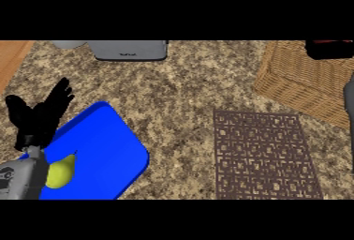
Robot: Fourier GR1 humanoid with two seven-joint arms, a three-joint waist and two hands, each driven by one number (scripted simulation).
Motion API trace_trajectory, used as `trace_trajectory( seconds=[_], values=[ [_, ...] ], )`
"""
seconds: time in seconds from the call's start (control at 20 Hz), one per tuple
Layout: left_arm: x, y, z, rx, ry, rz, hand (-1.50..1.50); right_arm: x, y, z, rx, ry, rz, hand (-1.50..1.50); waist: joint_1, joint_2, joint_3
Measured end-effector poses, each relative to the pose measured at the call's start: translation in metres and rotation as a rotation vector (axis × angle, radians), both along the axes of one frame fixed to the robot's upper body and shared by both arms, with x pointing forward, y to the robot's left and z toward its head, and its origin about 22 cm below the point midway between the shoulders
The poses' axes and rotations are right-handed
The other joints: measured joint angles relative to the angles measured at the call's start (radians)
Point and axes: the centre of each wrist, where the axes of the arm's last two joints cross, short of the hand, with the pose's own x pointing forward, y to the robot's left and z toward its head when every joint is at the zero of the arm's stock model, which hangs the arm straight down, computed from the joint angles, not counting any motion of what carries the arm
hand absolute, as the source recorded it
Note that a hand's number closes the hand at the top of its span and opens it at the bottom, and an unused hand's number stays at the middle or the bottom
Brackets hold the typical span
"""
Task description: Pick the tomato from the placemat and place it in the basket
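Observation:
The brown patterned placemat [265,154] lies at the centre right with nothing on it. The wicker basket [301,79] stands at the back right. My right forearm [350,112] runs up the right edge. My right hand [330,50] is over the basket's far corner, curled round a bit of red that looks like the tomato [337,43], which is mostly hidden. My left hand [38,115] rests open at the left, fingers up, over the edge of a blue mat.
A blue mat [104,154] at the lower left carries a yellow-green pear [60,172], partly behind my left forearm. A grey appliance [130,49] stands at the back edge. A wooden surface [12,56] borders the counter at the far left.

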Motion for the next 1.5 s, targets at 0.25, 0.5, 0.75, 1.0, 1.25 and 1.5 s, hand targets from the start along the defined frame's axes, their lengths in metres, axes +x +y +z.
trace_trajectory(
  seconds=[0.25, 0.5, 0.75, 1.0, 1.25, 1.5],
  values=[
    [-0.001, -0.005, -0.001, 0.002, -0.003, -0.002, 0.00, 0.007, -0.024, -0.031, 0.038, -0.026, -0.096, -1.50, 0.006, 0.002, 0.000],
    [-0.002, -0.002, 0.002, -0.004, -0.003, -0.009, 0.00, 0.017, -0.051, -0.049, 0.075, -0.015, -0.152, -1.50, 0.010, 0.002, 0.000],
    [0.000, -0.011, 0.003, -0.001, -0.003, -0.007, 0.00, 0.026, -0.061, -0.051, 0.078, -0.029, -0.108, -1.50, 0.009, 0.002, 0.001],
    [-0.001, -0.004, 0.003, -0.003, -0.004, -0.010, 0.00, 0.025, -0.074, -0.040, 0.160, -0.124, -0.124, -1.50, 0.005, 0.000, 0.000],
    [-0.005, 0.000, 0.004, -0.003, 0.001, -0.002, 0.00, 0.011, -0.105, -0.021, 0.335, -0.266, -0.210, -1.50, -0.005, -0.003, 0.001],
    [-0.008, 0.003, -0.004, -0.004, 0.007, 0.013, 0.00, -0.032, -0.166, -0.016, 0.455, -0.338, -0.246, -1.50, -0.017, -0.004, 0.000]
  ],
)
